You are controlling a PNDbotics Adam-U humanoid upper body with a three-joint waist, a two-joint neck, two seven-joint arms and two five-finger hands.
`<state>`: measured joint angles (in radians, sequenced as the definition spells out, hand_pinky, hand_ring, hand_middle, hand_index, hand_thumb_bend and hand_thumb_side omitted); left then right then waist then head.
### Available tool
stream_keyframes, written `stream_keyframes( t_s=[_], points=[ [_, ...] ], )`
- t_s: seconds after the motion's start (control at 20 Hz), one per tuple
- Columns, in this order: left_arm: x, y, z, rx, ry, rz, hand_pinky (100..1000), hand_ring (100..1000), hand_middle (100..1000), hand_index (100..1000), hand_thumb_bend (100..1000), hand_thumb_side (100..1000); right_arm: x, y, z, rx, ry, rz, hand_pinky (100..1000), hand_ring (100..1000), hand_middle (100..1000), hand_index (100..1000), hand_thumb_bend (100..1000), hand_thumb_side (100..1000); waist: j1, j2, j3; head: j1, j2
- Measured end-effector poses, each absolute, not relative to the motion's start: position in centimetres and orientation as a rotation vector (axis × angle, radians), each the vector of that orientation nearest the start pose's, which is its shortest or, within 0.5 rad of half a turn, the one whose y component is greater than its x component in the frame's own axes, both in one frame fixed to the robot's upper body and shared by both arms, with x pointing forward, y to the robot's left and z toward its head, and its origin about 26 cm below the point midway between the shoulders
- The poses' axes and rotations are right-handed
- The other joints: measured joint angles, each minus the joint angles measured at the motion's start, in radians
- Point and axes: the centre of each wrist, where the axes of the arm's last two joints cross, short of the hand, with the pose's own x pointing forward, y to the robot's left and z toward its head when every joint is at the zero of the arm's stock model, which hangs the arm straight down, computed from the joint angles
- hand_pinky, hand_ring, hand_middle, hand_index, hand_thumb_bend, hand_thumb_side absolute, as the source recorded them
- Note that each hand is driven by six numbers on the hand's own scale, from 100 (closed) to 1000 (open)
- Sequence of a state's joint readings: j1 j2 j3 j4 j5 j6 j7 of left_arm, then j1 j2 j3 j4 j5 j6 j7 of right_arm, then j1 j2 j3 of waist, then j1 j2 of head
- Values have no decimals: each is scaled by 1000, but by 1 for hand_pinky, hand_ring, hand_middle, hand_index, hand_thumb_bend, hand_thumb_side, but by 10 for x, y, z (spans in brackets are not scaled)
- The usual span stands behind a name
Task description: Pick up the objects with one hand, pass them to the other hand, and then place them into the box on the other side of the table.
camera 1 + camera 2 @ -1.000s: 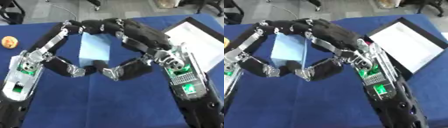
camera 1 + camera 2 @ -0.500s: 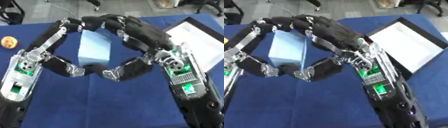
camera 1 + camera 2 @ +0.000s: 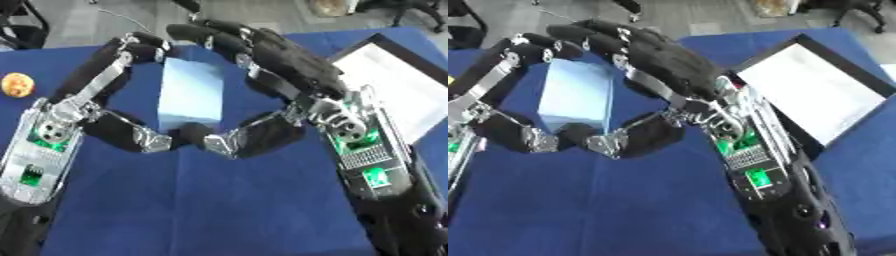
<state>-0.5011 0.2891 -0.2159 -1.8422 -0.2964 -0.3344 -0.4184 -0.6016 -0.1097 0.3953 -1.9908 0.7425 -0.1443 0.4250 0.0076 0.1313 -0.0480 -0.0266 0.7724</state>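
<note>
- Left eye view: I have the light blue block [image 3: 191, 95] up off the blue table [image 3: 219, 200], standing on end between both hands. My left hand [image 3: 83, 107] has its fingers curled over the block's far end and its thumb under the near end, so it has hold of it. My right hand [image 3: 293, 75] is open on the right side, fingers stretched out past the top and off the block, thumb meeting the left thumb just under the block.
- I judge this to be the handover itself. To do it well I want the right hand's fingers and thumb seated on the block before the left lets go, and the left should open slowly.
- A small orange round thing [image 3: 17, 84] lies at the far left of the table, well apart.
- Right eye view: the black box [image 3: 794, 50] with its white inside sits on the right, far side, open and unobstructed. I would carry the block across level, keeping the forearm clear of the box's near rim.
</note>
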Motion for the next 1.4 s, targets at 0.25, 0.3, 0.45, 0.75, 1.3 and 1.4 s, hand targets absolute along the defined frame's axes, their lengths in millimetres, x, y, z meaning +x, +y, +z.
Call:
stream_keyframes(
  t_s=[0.25,0.3,0.45,0.75,1.3,1.4],
  points=[
    [334,187,206,-108,3100,1752,800,476,452,604,515,367,285,-99,245,446,2865,-1818,835,893,882,1000,284,474,0,0,0,-2,0],
    [333,187,206,-116,3099,1751,800,477,452,604,515,367,285,-99,245,445,2861,-1828,824,881,871,1000,280,476,0,0,0,-2,0],
    [333,187,207,-140,3093,1747,799,478,453,605,513,366,285,-99,245,436,2833,-1869,799,843,805,1000,257,453,0,0,0,-2,0],
    [333,187,207,-178,3079,1747,799,479,454,606,509,364,286,-100,247,440,2801,-1905,809,783,582,1000,166,335,0,0,-1,-2,0],
    [333,189,207,-221,3059,1755,806,507,485,646,549,409,284,-99,249,475,2799,-1908,766,645,314,776,100,100,0,0,-2,-5,0],
    [333,190,207,-237,3043,1774,811,533,515,677,606,448,284,-99,249,479,2811,-1899,748,619,268,672,100,100,0,0,-4,-6,0]
  ],
)
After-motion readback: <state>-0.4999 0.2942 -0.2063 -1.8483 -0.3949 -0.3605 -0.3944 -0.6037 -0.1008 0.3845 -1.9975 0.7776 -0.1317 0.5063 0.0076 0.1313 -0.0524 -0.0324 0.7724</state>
